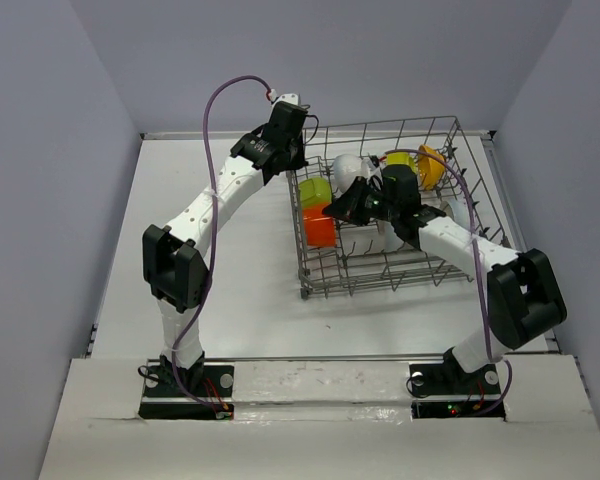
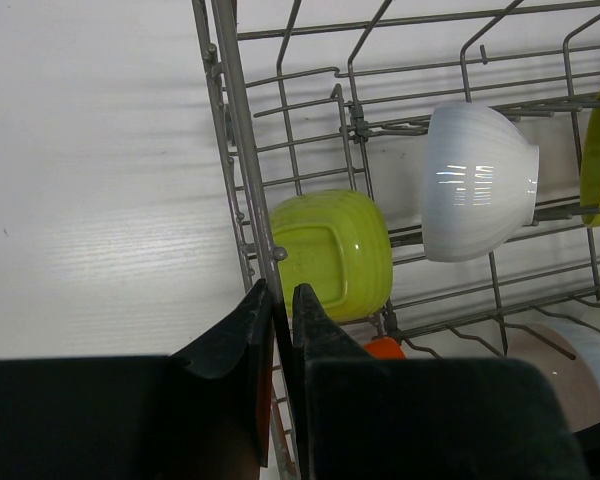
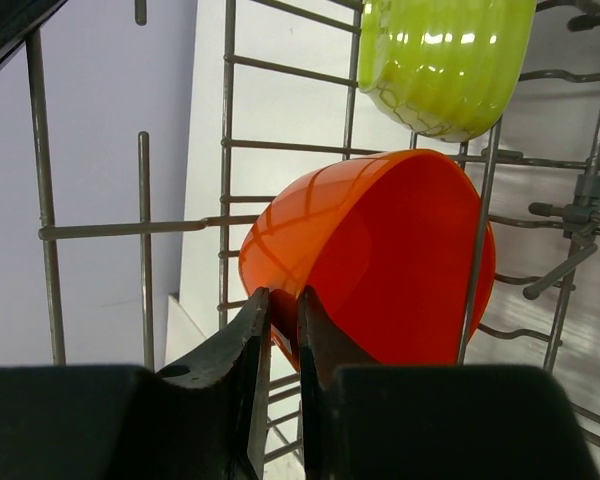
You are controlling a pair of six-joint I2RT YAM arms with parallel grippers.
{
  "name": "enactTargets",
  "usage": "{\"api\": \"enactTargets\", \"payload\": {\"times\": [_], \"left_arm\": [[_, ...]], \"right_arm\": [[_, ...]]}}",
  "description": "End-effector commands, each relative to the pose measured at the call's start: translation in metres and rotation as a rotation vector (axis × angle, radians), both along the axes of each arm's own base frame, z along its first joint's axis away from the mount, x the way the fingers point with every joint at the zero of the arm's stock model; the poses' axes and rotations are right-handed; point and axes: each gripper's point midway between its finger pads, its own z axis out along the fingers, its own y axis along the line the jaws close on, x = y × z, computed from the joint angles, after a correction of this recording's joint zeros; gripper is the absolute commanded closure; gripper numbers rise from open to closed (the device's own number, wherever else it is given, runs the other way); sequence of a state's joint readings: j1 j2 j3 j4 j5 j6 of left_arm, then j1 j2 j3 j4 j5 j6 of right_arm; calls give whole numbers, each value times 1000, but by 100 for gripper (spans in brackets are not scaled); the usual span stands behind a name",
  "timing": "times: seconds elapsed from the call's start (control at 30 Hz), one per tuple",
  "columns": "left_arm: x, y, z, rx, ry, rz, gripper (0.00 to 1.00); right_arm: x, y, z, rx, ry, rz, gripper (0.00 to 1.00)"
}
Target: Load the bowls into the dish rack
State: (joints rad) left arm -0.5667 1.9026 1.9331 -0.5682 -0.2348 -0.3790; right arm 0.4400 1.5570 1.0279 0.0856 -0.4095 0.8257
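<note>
Ok, top external first: the dish rack (image 1: 380, 285) sits on the white table (image 1: 230, 260), right of centre. All the bowls I can see are inside it. The lime green bowl (image 1: 315, 192) and the red-orange bowl (image 1: 320, 228) are against the left wall, lime further back. A white bowl (image 1: 348, 168) and a yellow bowl (image 1: 420, 165) sit along the far side. The left gripper (image 1: 298, 158) is at the rack's far-left corner, and the right gripper (image 1: 342, 208) is inside the rack, just beside the red-orange bowl. Neither claw's state is readable from up here.

Left wrist: the left gripper (image 2: 280, 292) has its fingers nearly together, with an upright wire of the dish rack (image 2: 242, 120) running down between them, so it is clamped on the rack wall. Just inside the wall the lime green bowl (image 2: 330, 250) lies on its side with its base towards the camera. The white bowl (image 2: 478, 180) is also tipped over further in. A sliver of the red-orange bowl (image 2: 385, 348) shows by the finger.

Right wrist: the right gripper (image 3: 283, 298) has a narrow gap, with one finger on either side of the rim of the red-orange bowl (image 3: 380, 260). I can't tell whether it is pinching or just loose around the rim. That bowl stands on edge among the rack wires (image 3: 226, 100), with the lime green bowl (image 3: 445, 60) just above it in frame.
</note>
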Motion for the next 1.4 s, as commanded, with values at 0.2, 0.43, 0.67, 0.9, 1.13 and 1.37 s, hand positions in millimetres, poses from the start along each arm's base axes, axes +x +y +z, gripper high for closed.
{"api": "enactTargets", "payload": {"times": [0.2,0.43,0.67,0.9,1.13,1.37], "left_arm": [[6,0,60,-43,-149,-15,100],[6,0,62,-44,-153,-16,100],[5,1,64,-46,-156,-16,100],[5,-1,63,-51,-155,-20,100],[5,-1,63,-50,-155,-24,100],[6,-2,62,-51,-156,-26,100]], "right_arm": [[28,-52,-2,-161,-79,-190,81],[29,-61,0,-177,-94,-219,80],[25,-69,-7,-220,-80,-236,80],[23,-69,-10,-228,-81,-223,80],[22,-72,-7,-235,-92,-230,80],[22,-59,24,-184,-143,-164,71]]}}
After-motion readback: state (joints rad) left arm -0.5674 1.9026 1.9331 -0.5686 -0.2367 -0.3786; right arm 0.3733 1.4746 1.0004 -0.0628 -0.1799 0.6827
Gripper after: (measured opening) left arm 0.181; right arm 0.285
